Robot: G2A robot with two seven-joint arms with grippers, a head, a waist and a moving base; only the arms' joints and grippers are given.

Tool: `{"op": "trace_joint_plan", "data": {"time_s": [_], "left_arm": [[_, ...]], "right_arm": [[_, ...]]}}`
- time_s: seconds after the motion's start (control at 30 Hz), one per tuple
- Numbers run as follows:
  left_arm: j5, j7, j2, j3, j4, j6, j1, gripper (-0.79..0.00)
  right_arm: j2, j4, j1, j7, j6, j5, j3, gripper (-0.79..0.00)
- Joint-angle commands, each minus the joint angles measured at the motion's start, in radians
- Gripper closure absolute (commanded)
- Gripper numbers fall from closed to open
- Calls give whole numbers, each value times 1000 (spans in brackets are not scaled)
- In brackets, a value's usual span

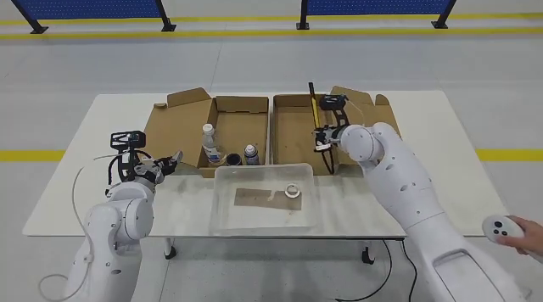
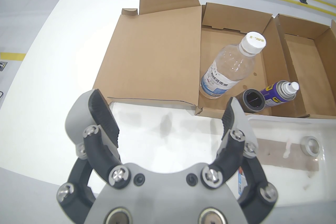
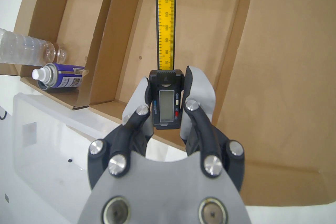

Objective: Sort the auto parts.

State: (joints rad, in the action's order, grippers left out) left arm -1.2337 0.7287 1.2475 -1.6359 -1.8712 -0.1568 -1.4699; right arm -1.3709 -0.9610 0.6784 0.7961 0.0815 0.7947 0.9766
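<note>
Right hand point(image 3: 168, 82) clamps the digital caliper point(image 3: 166, 25) above the right cardboard box point(image 3: 210, 25); left hand point(image 2: 163, 99) spread wide over the tabletop point(image 2: 52, 78) beside the left cardboard box point(image 2: 157, 51).

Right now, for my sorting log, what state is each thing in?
left gripper, open, holding nothing
right gripper, shut on caliper, over right box
caliper, gripped at its display head
bottle, capped, upright in left box
spray can, upright in left box
tube, upright, open end up, in left box
ring, lying in tray
left box, open
right box, open
tray, uncovered
</note>
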Motion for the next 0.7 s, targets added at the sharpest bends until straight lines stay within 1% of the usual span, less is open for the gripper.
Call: {"op": "trace_joint_plan", "data": {"time_s": [0.0, 0.27, 0.37, 0.43, 0.5, 0.6, 0.67], "left_arm": [[0, 0, 0, 0, 0, 0, 0, -785], [0, 0, 0, 0, 0, 0, 0, -785], [0, 0, 0, 0, 0, 0, 0, -785], [0, 0, 0, 0, 0, 0, 0, -785], [0, 0, 0, 0, 0, 0, 0, -785], [0, 0, 0, 0, 0, 0, 0, -785], [0, 0, 0, 0, 0, 0, 0, -785]], "right_arm": [[-5, 24, -5, -5, -2, -11, -7, 0], [-22, 101, -29, -16, -2, -37, -21, 0], [-26, 121, -37, -18, -6, -40, -24, -160], [-28, 131, -41, -20, -6, -40, -26, -175], [-29, 139, -44, -19, -8, -38, -27, -160], [-31, 147, -48, -16, -12, -38, -28, -172], [-32, 151, -50, -17, -15, -35, -28, -203]]}}
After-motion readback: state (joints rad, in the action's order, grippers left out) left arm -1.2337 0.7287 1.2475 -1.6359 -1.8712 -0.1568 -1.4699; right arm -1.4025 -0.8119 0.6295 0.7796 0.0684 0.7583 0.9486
